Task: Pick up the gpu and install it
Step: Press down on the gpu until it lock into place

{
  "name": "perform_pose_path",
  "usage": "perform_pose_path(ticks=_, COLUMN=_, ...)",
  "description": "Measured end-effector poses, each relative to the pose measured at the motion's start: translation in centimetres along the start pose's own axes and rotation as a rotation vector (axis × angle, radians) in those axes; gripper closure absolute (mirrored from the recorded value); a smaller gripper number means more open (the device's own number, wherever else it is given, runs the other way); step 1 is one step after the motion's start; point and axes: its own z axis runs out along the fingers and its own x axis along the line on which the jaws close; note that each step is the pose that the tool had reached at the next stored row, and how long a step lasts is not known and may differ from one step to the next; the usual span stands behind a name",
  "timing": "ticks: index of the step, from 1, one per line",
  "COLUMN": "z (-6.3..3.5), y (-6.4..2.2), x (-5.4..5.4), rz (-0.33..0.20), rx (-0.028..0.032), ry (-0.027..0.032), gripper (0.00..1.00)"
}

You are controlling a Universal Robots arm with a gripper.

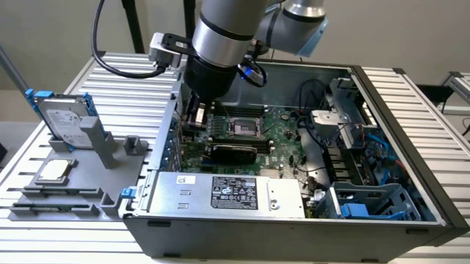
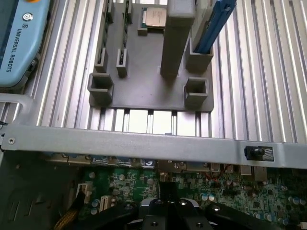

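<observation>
Our gripper [image 1: 197, 116] was pinched shut with nothing in it. It hung low inside the big computer case [image 1: 294, 236], at the far left corner, just over the green board [image 1: 283, 135]. In the wrist view the gripper [image 2: 168, 211] was close above that board too.

The gpu [image 1: 231, 149] lay across the middle of the green board, black side up, a little nearer to us than the gripper and not touching it. We think it was already put in, so the job looked almost done. We could not tell if it was pushed all the way down.

The case sat on a silver table [image 1: 441, 181] made of long metal strips. On the exterior view's left stood a grey holder [image 1: 81, 181] with a hard drive [image 1: 66, 124] and a small cpu chip [image 1: 57, 171]. A plain pale wall was behind.
</observation>
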Motion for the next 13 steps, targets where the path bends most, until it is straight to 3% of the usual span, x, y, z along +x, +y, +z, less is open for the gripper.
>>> perform_pose_path(ticks=7, z=0.10, y=0.29, x=-0.01, rz=0.006, rx=-0.0005, ry=0.0199, gripper=0.89)
perform_pose_path(ticks=13, z=0.14, y=0.41, x=-0.01, rz=0.007, rx=-0.0007, ry=0.0250, gripper=0.89)
